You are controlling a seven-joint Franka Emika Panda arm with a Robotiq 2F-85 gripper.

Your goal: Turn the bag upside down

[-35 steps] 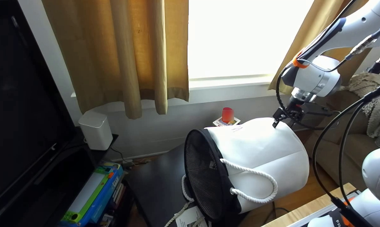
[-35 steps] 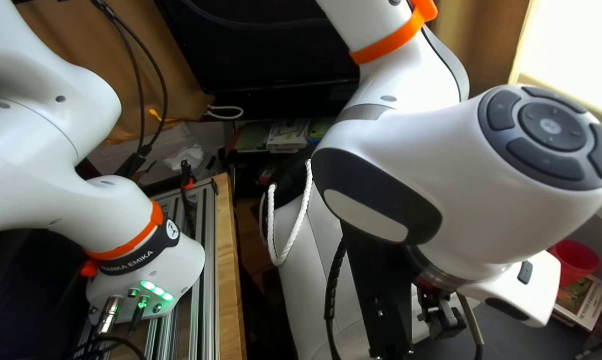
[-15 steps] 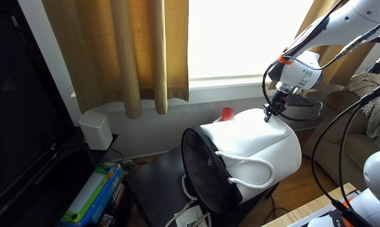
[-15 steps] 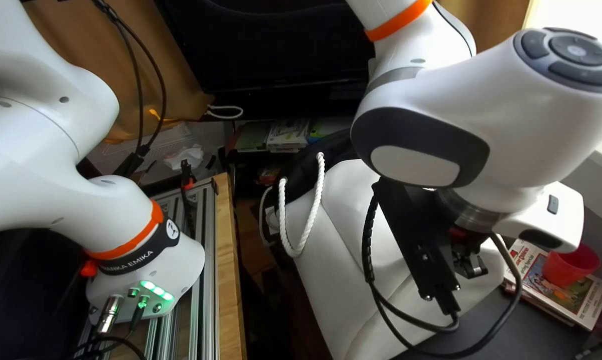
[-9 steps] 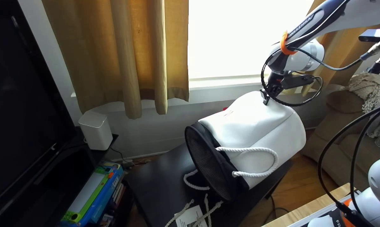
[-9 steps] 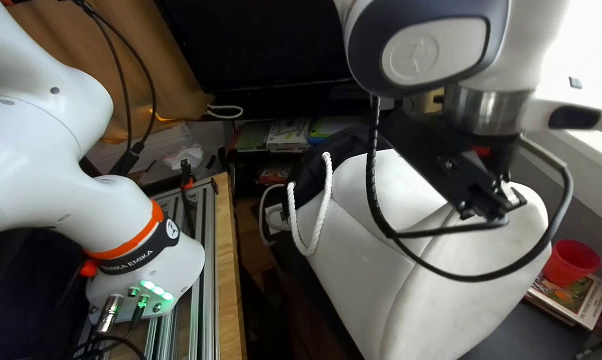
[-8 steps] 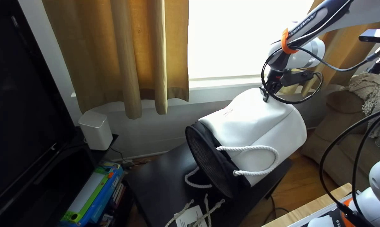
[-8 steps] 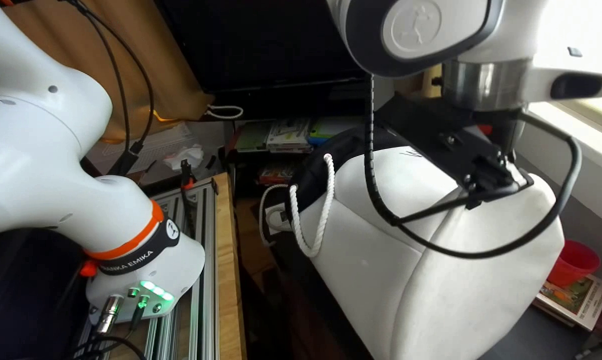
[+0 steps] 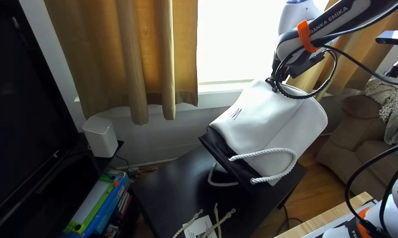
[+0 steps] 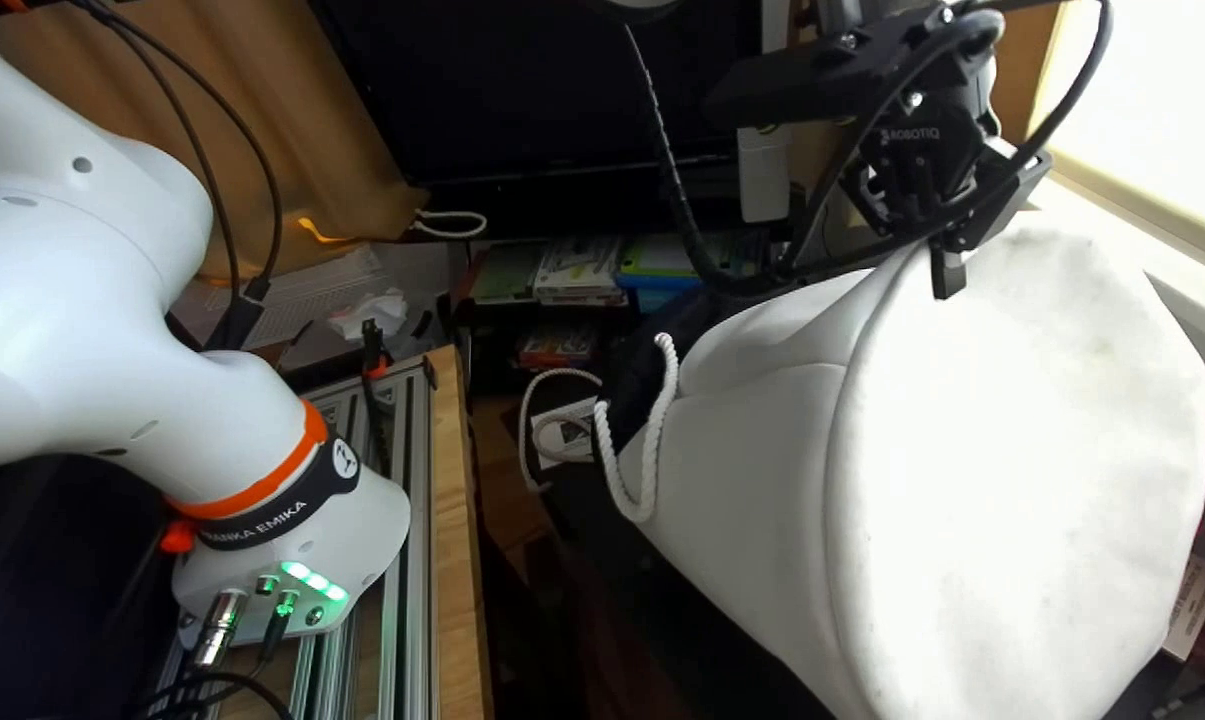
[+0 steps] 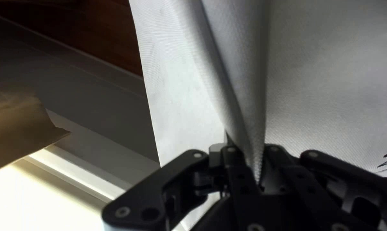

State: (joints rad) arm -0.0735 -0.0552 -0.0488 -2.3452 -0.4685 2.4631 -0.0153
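The large white bag [image 9: 268, 122] leans steeply over the black table, its base end raised and its black rim [image 9: 230, 158] turned down against the tabletop. Its mouth no longer faces the camera and the inside is hidden. In an exterior view the round white base [image 10: 1022, 470] faces the camera. My gripper [image 9: 274, 86] is at the upper edge of the base end, shut on a pinched fold of the white fabric. The wrist view shows that fold [image 11: 244, 96] running between the fingers of my gripper [image 11: 249, 150]. A rope handle [image 9: 274, 165] hangs on the bag's side.
Under the bag is a black table [image 9: 182, 181] with a paper card [image 9: 200, 226] and loose rope ends near its front. A windowsill [image 9: 218, 96] runs behind the bag. A white box-like device [image 9: 100, 137] stands left. Partly hidden books [image 10: 1194, 605] lie behind the bag.
My gripper has risen with the fabric in its grip. The bag's base end has come up, and the bag has gone from lying nearly flat to leaning on its rim, mouth turned downward.
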